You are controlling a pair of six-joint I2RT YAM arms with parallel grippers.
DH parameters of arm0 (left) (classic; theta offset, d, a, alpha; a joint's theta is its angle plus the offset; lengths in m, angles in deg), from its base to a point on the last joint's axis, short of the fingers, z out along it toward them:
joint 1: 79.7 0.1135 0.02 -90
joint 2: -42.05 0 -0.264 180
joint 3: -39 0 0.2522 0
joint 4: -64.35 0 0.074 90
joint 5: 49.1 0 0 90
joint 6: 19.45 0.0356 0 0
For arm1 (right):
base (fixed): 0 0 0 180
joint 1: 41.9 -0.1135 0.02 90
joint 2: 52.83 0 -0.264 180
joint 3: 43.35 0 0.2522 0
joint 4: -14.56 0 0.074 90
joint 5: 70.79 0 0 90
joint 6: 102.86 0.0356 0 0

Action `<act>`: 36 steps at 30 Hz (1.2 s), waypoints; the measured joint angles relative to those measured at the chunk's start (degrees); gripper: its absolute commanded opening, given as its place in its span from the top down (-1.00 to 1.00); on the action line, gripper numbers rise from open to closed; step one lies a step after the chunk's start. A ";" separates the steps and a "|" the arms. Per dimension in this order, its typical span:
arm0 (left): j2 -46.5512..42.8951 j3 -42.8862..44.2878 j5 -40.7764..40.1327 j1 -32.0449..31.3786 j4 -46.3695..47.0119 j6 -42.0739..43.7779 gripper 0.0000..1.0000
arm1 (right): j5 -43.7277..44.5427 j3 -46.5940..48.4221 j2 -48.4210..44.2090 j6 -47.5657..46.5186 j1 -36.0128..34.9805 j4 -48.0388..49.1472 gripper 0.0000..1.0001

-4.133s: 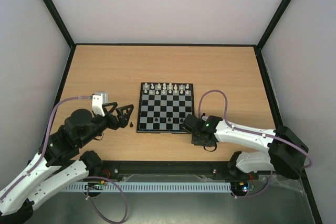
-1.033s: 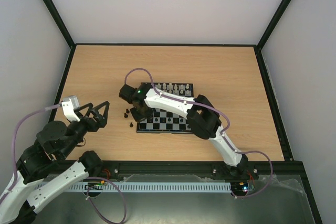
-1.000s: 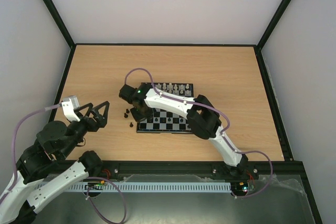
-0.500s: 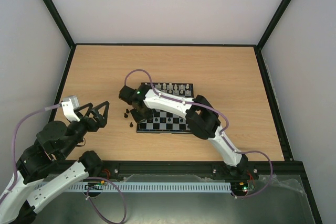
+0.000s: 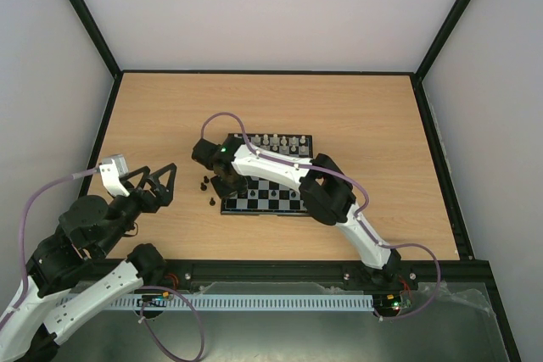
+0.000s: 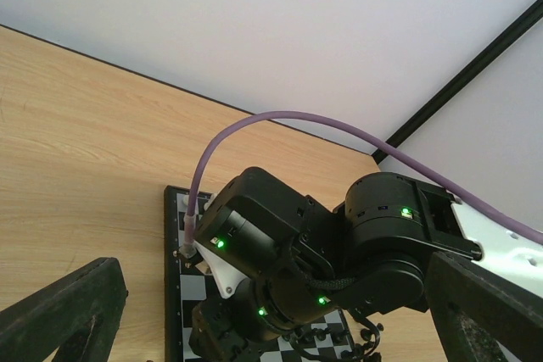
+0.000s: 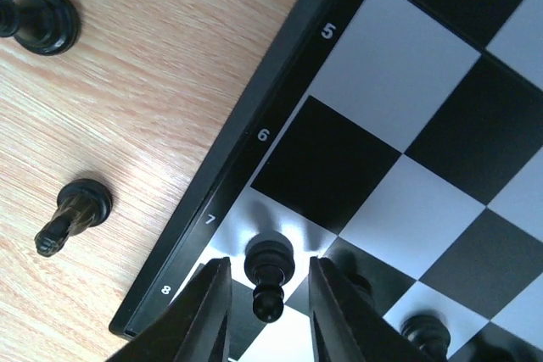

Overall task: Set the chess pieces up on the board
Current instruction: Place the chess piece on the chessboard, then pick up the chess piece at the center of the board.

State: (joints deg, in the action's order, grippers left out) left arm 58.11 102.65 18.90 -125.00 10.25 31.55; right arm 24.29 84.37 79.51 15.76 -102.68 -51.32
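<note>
The right gripper (image 7: 265,272) has its fingers (image 7: 210,311) set narrowly to either side of a black pawn (image 7: 270,257). A thin gap shows on each side, so they appear to flank it rather than pinch it. The pawn stands upright on the board (image 7: 407,65), on the light square of row 7, right against the board's numbered left border. Another black piece (image 7: 422,330) stands further in on the board, and one more is half hidden by a finger.

About four seconds earlier the right arm (image 5: 271,167) lay at the board's near right corner and the left gripper (image 5: 161,179) sat close to the board's left edge. Now the right arm stretches across the board to that edge. The left gripper, fingers spread wide and empty, is drawn well away from the board. Over the last second the right wrist has barely shifted. That reads as a pawn just delivered to its row, with release under way or done. Several loose black pieces (image 7: 38,19) off the board's left border are still to be placed.

In the top view the wrist covers the pawn and the board's left column. White pieces (image 5: 276,140) fill the board's far rows, too small to name. A dark piece (image 7: 75,211) off the board by row 8 may be leaning or lying; it cannot be told. Another is cut off at the frame edge.
</note>
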 measured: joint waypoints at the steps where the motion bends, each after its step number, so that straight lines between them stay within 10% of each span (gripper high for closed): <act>1: 0.00 0.00 0.00 0.00 0.00 0.02 -0.99 | 0.07 0.00 0.00 -0.13 0.00 0.09 0.33; 12: 1.36 0.17 0.13 0.00 0.15 0.26 -0.99 | 0.52 -0.33 -4.17 -0.31 0.00 1.40 -0.24; 18: 4.42 1.18 0.31 0.00 0.74 0.70 -0.99 | 4.04 -11.58 -21.92 0.00 0.00 5.77 -0.98; 36: 20.52 0.63 0.42 0.00 5.79 1.40 -0.99 | 10.40 -52.41 -55.82 5.27 12.57 13.84 -0.97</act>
State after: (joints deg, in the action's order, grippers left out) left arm 78.63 103.28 19.32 -125.00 16.05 32.94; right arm 34.69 31.95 23.69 21.03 -90.11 -37.49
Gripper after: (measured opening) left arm 0.995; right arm 0.986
